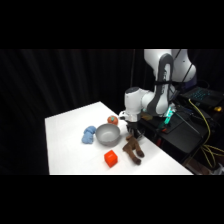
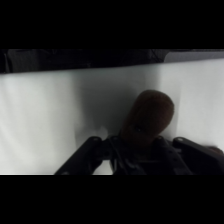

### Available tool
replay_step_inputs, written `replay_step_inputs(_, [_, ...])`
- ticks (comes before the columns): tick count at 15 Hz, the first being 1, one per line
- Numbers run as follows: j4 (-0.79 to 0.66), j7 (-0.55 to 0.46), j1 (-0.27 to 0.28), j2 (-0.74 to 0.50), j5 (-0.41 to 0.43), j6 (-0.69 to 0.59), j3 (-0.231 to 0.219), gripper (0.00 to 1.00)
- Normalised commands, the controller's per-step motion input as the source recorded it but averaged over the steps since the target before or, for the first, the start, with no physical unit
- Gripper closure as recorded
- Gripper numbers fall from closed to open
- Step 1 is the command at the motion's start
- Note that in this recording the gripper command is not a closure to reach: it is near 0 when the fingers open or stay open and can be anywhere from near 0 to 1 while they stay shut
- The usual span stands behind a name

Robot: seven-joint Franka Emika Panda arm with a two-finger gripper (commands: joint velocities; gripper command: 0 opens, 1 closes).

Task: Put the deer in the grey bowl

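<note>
- Deer [image 1: 133,148], a dark brown, elongated plush toy with stubby limbs, lies on the white table [image 1: 70,145] near its right edge, at about four o'clock from the grey bowl and outside it.
- From the left in the side view: a light blue soft toy [image 1: 89,134] lies just beside the bowl, at its nine o'clock.
- The round, smooth, matte grey bowl [image 1: 108,134] stands upright near the middle of the table.
- A small red-orange ball [image 1: 112,120] sits at the bowl's twelve o'clock, close against its rim.
- An orange-red cube [image 1: 111,158] rests at the bowl's six o'clock, apart from it and just left of the deer.
- The white arm's black two-finger gripper [image 1: 132,134] is down at table level by the deer's upper end, at the bowl's three o'clock.
- In the wrist view the deer's rounded brown end [image 2: 150,112] rises just beyond the gripper's black linkage [image 2: 140,157], against the white table.
- The gripper is narrow and closing on the deer.
</note>
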Motion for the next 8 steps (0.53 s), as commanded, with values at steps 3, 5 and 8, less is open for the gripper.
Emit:
replay_step_inputs(3, [-0.24, 0.21, 0.136, -0.37, -0.429, 0.02, -0.208, 0.56])
replay_step_inputs(5, [-0.2, 0.44, 0.396, -0.46, -0.683, -0.15, -0.478, 0.56])
replay_step_inputs(8, [-0.03, 0.57, 0.252, -0.52, -0.91, -0.41, -0.418, 0.56])
